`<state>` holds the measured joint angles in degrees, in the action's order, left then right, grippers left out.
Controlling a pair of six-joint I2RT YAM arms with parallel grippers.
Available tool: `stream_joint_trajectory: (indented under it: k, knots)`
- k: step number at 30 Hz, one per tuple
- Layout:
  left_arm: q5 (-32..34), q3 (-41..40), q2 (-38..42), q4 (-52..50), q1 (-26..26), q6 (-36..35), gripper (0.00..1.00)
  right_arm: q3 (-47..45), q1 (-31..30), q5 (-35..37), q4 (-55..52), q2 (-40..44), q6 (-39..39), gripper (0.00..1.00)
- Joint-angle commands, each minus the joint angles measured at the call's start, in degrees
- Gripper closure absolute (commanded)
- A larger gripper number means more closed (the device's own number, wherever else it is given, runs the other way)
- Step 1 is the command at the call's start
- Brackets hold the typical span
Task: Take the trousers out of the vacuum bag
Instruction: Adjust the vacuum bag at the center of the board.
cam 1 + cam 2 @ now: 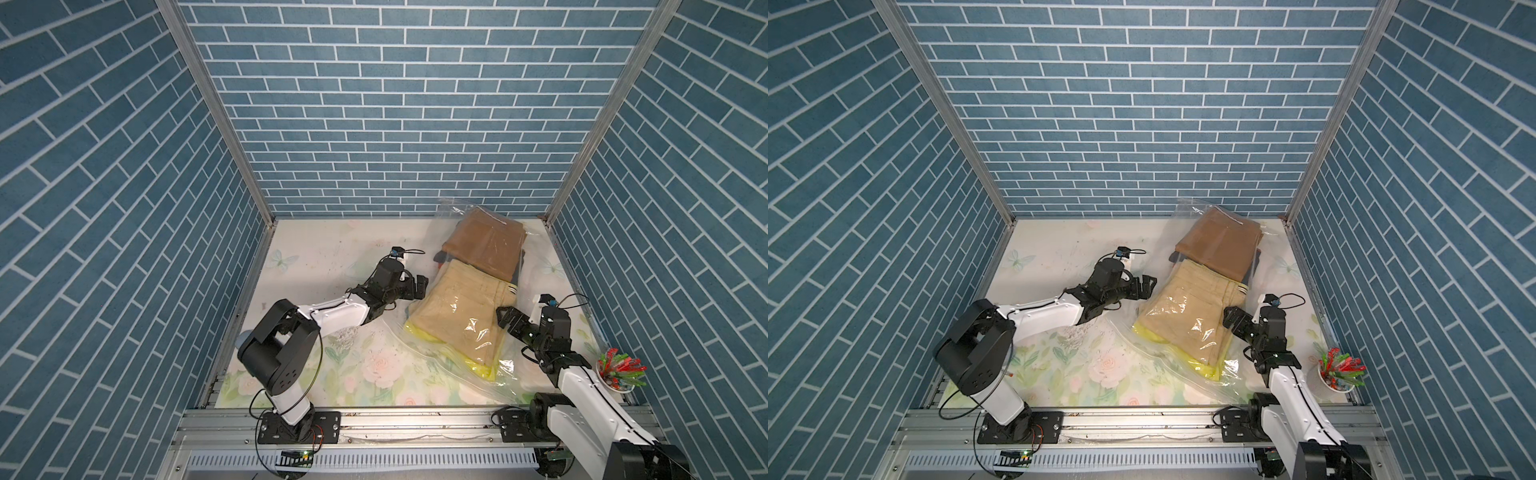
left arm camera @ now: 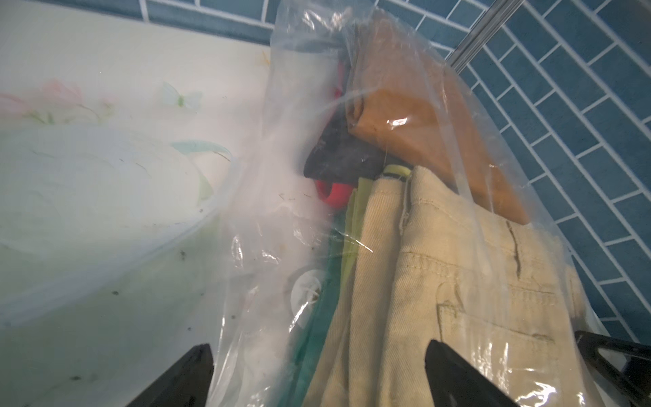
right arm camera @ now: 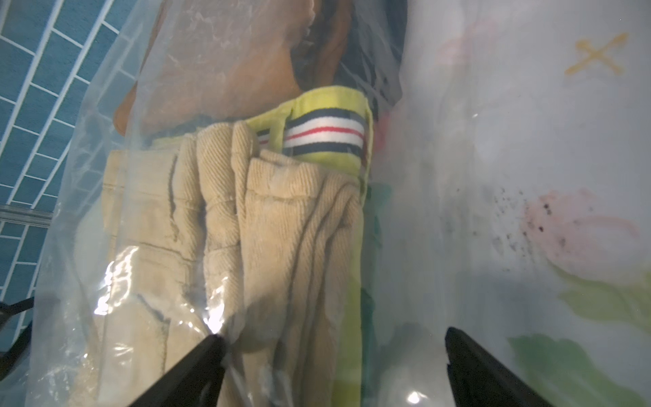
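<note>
The vacuum bag lies on the right half of the table, a big crinkly see-through sack with the trousers stacked inside. In both top views khaki trousers lie on top and a mustard-brown pair overlaps them at the back. A lime-yellow pair peeks out beneath. In the left wrist view black, red and green cloth also show. My left gripper is open at the bag's left side. My right gripper is open at its right side, near a striped waistband.
A white cup of red and green clips stands at the front right, beside the right arm. Blue brick walls close in three sides. A metal rail runs along the front. The floral tabletop lies mostly bare left of the bag.
</note>
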<state>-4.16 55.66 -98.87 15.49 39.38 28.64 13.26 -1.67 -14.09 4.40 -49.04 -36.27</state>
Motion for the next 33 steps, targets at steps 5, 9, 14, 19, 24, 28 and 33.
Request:
stream_joint_trajectory:
  k: [5, 9, 14, 19, 24, 28, 33]
  knots:
    - [0.9, 6.3, -7.5, -0.1, 1.6, 3.4, 0.0, -2.0, -2.8, -3.6, 5.9, -4.4, -3.2, 0.01]
    - [0.7, 8.6, -11.3, 0.2, 1.7, 4.4, 0.0, -2.1, -5.6, -2.6, 9.7, -7.8, -4.9, 0.01]
    - [0.8, 13.2, -16.2, -0.2, 1.7, 4.8, 0.02, -1.5, -9.6, -0.6, 14.9, -12.1, -7.8, 0.0]
    - [2.0, 19.9, -21.4, -2.6, 1.6, 3.7, 0.04, 0.4, -13.0, 1.5, 19.3, -17.6, -9.8, 0.0]
    - [2.5, 26.1, -25.7, -4.1, 0.3, 3.2, 0.05, 2.7, -14.8, 2.6, 23.6, -23.3, -11.4, 0.01]
    - [1.6, 30.6, -28.9, -4.7, -1.9, 3.2, 0.06, 4.8, -16.1, 3.4, 26.6, -27.7, -12.6, 0.01]
    - [-0.1, 36.2, -32.2, -5.4, -4.3, 3.2, 0.06, 8.8, -17.4, 3.5, 29.7, -34.0, -13.8, 0.01]
